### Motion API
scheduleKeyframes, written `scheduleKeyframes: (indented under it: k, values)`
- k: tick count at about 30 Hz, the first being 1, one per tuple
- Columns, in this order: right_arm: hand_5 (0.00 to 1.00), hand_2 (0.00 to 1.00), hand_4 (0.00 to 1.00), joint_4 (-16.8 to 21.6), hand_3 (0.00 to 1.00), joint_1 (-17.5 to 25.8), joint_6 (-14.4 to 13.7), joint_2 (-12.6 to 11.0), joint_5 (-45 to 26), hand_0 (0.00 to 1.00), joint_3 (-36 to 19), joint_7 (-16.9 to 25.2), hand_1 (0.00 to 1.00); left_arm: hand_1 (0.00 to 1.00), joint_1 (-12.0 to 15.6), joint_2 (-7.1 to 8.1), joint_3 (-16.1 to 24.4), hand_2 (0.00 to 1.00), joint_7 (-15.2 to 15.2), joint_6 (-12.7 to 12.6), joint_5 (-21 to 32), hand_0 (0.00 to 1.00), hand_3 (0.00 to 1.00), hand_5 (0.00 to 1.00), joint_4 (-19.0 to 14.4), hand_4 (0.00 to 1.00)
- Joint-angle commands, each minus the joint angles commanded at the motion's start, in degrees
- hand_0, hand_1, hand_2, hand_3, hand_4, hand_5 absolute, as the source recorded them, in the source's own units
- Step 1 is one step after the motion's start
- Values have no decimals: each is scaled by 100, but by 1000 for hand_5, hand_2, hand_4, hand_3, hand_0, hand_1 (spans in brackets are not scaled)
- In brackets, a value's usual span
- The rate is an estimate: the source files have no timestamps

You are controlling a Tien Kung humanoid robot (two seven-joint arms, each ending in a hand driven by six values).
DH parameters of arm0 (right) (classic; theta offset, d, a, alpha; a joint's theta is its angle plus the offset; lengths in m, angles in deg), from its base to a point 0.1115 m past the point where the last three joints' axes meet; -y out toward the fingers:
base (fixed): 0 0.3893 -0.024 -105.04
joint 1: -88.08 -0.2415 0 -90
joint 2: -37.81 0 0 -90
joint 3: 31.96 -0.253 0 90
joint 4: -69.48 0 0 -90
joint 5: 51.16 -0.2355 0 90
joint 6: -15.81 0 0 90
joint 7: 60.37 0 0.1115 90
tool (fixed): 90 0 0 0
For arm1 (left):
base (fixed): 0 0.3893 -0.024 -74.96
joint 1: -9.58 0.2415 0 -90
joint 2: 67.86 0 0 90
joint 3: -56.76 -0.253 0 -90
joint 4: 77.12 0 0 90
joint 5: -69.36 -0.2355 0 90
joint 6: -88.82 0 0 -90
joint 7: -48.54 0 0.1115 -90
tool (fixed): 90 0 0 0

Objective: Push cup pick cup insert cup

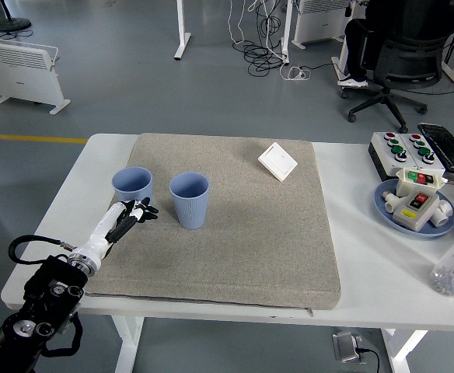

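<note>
Two blue cups stand upright on the grey mat (pixel 242 233). The left cup (pixel 131 184) is near the mat's left edge. The second cup (pixel 190 199) stands to its right, a small gap apart. My left hand (pixel 134 213) reaches in from the lower left and sits just in front of the left cup, against its near side. Its fingers are spread and hold nothing. My right arm does not show.
A white wall switch (pixel 277 162) lies at the mat's far right. A button box (pixel 407 149), a blue plate (pixel 410 208) with parts and a plastic bottle (pixel 452 268) stand at the table's right side.
</note>
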Motion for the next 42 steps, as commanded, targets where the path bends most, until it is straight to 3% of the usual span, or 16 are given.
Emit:
scheduleKeyframes:
  k: [18,31,42]
  values:
    - [473,683,94,0,562,-3,11,7,-15,759,83,-6,654,662,-456,-10,-121,578,174,-52,-91,780,550,998,649,592]
    - [472,683,95,0,562,-78,16,36,-51,759,182,-5,654,662,-799,-1,-26,578,332,-66,-267,785,549,998,1079,590]
    - [472,683,95,0,562,-92,23,57,-38,759,229,-13,654,663,-1007,-100,194,579,420,-46,-515,789,547,998,1389,586]
